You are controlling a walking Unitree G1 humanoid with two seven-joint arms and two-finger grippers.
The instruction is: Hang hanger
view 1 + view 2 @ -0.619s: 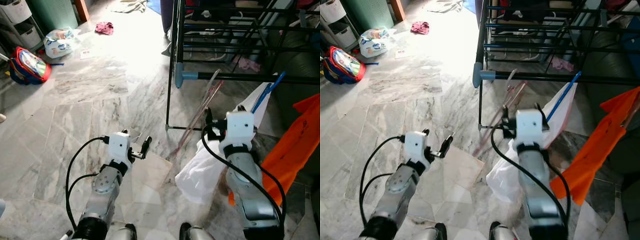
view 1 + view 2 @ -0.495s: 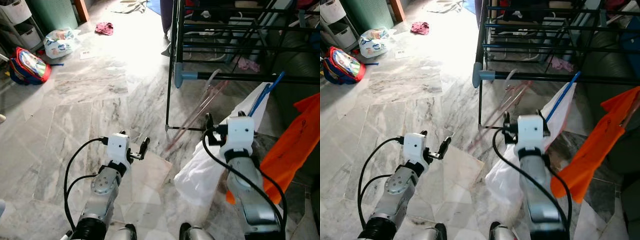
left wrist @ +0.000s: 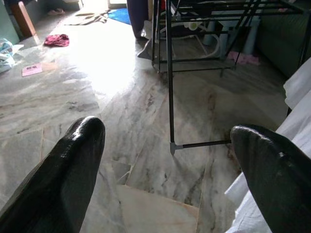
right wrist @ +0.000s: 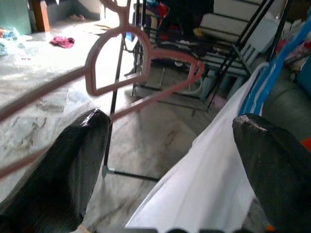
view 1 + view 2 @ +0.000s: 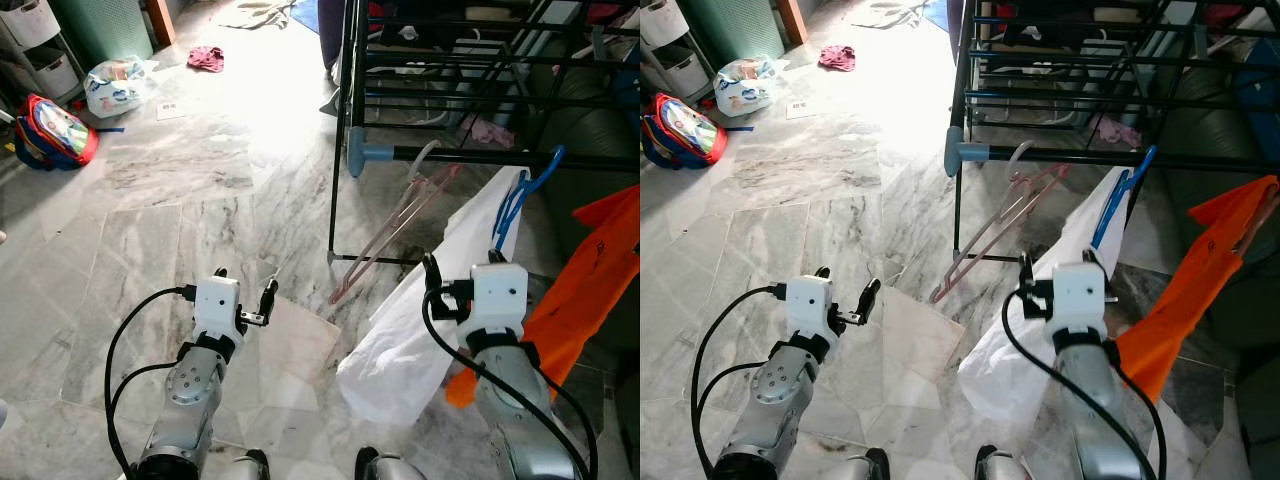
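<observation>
Now that the right tool (image 5: 432,290) has drawn back and stands open and empty, the pink hanger (image 5: 400,225) hangs by its hook on the rack's rail (image 5: 470,155) — released, so likely done; the left tool (image 5: 255,305) idles open.

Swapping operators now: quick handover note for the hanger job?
Left gripper: open, empty, well above the floor.
Right gripper: open, empty, pointing at the rack.
Pink hanger: hooked on the drying rack's front rail, next to the blue hanger with the white cloth.
Done: hanger looks hung and released.
Left: probably nothing; check that it sits steady.
</observation>
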